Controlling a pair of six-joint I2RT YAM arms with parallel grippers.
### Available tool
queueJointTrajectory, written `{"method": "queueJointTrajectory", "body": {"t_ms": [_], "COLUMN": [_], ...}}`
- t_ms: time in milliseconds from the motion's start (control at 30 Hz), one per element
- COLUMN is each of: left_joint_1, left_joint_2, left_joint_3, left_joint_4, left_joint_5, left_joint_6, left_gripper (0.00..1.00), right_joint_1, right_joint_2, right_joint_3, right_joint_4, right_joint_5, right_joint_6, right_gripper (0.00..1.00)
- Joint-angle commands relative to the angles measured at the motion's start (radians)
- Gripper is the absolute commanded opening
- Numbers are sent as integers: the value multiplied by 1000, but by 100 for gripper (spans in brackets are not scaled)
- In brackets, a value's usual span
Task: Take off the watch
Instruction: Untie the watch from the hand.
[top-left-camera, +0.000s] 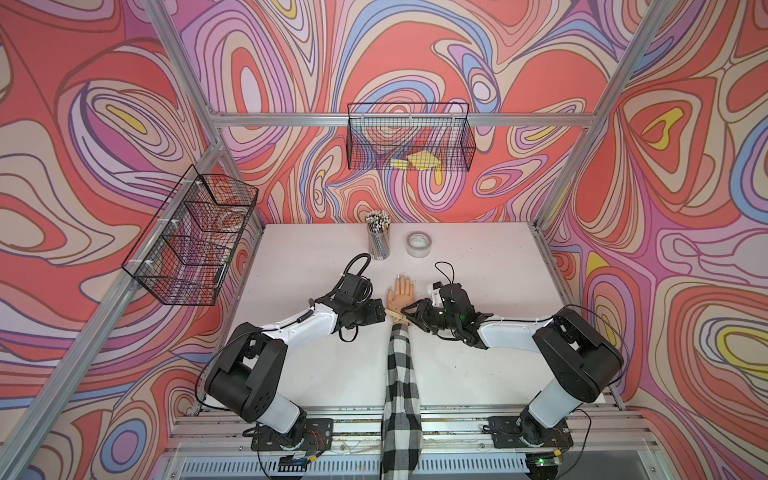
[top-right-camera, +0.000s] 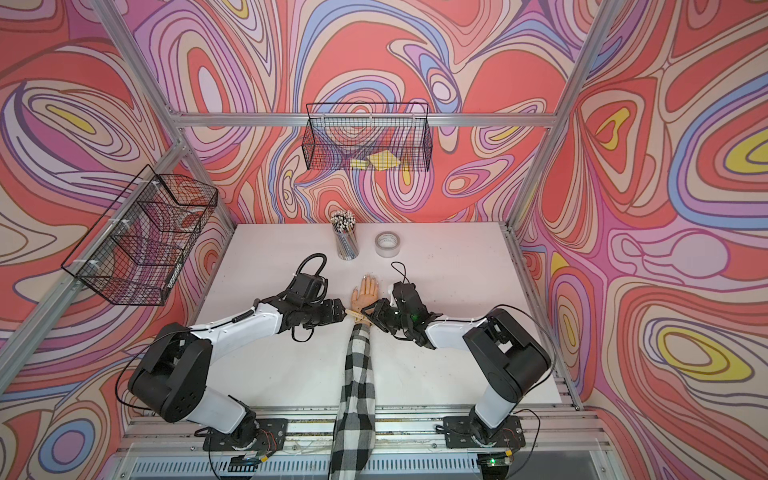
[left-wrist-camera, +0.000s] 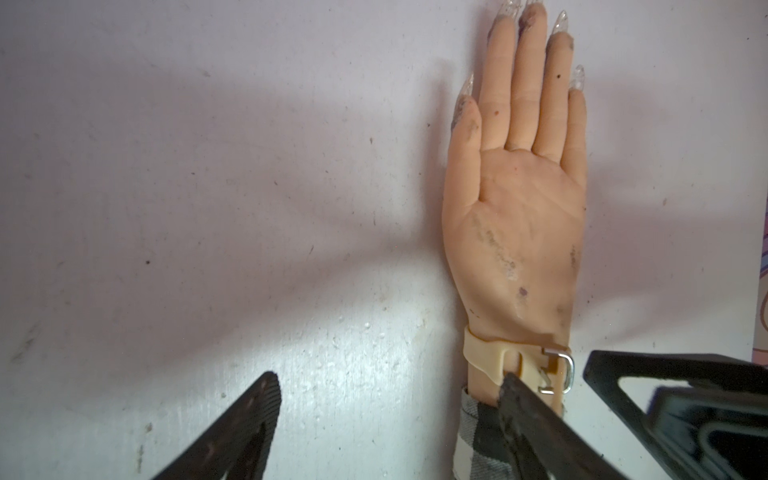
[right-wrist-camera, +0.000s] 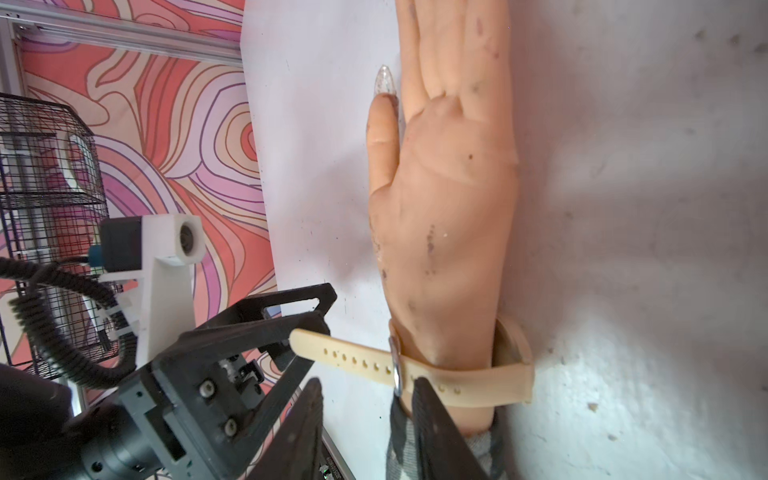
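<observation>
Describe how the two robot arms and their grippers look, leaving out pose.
Both the left arm and right arm have chunky black joint housings and glossy white link shells. The left gripper and right gripper are matte black, with flat tapered fingers on open triangular frames. A white camera mount and coiled black cable sit on the left wrist.

Both arms extend from their bases toward each other, elbows raised and forearms sloping down, so that the two tools meet tip to tip, close but apart. Left arm (top-left-camera: 299, 328): left tool (left-wrist-camera: 389, 377) held low, its fingers (left-wrist-camera: 249, 419) spread wide. Right arm (top-left-camera: 507, 334): right tool (right-wrist-camera: 366, 381) just opposite the left tool, its fingers (right-wrist-camera: 432, 415) parted more narrowly, a clear gap between them.
</observation>
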Motion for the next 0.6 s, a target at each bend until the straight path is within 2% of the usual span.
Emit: {"method": "queueJointTrajectory", "body": {"t_ms": [0, 567], "left_joint_1": [0, 1], "left_joint_2": [8, 9], "left_joint_3": [21, 1], "left_joint_4": [-10, 10], "left_joint_5": [5, 12], "left_joint_6": [0, -13], "left_gripper": [84, 84], "right_joint_1": [-2, 5], "right_joint_2": [25, 70], "right_joint_3": [21, 68], "right_joint_4": [7, 14], "right_joint_5": [-8, -48], "right_joint_6": [-15, -14], "right_gripper": [38, 37]}}
